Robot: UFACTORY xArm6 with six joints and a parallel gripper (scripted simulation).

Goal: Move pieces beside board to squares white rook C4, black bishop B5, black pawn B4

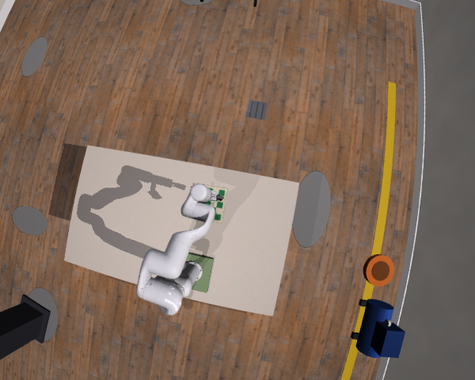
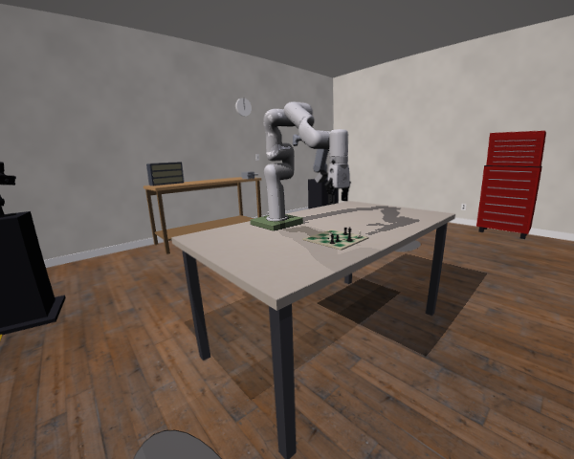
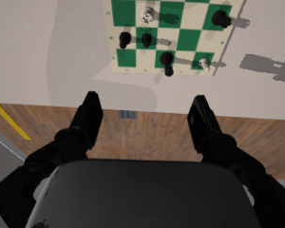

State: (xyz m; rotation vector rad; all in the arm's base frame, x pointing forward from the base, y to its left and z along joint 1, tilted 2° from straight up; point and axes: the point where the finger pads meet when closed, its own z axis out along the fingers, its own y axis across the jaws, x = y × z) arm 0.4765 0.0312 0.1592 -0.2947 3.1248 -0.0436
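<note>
Gripper: we saw the gripper [image 3: 146, 119] spread fully wide and empty, raised above the table [image 3: 47, 57] edge near the board [image 3: 190, 39].
Board: we counted six pieces standing on it.
Black pieces: a tall one [image 3: 167, 61] on the near row; two [image 3: 124, 38] side by side behind it; one [image 3: 220, 18] far right.
White pieces: one [image 3: 147, 14] far back; one [image 3: 204, 63] near the right corner.
Squares: we could not read the labels.

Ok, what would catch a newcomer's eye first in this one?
The white arm rising from its green base on the table, its gripper raised high with jaws wide and nothing between them. Below it, the small green-and-cream chessboard near the table's edge carries several black pieces and two white ones.
</note>
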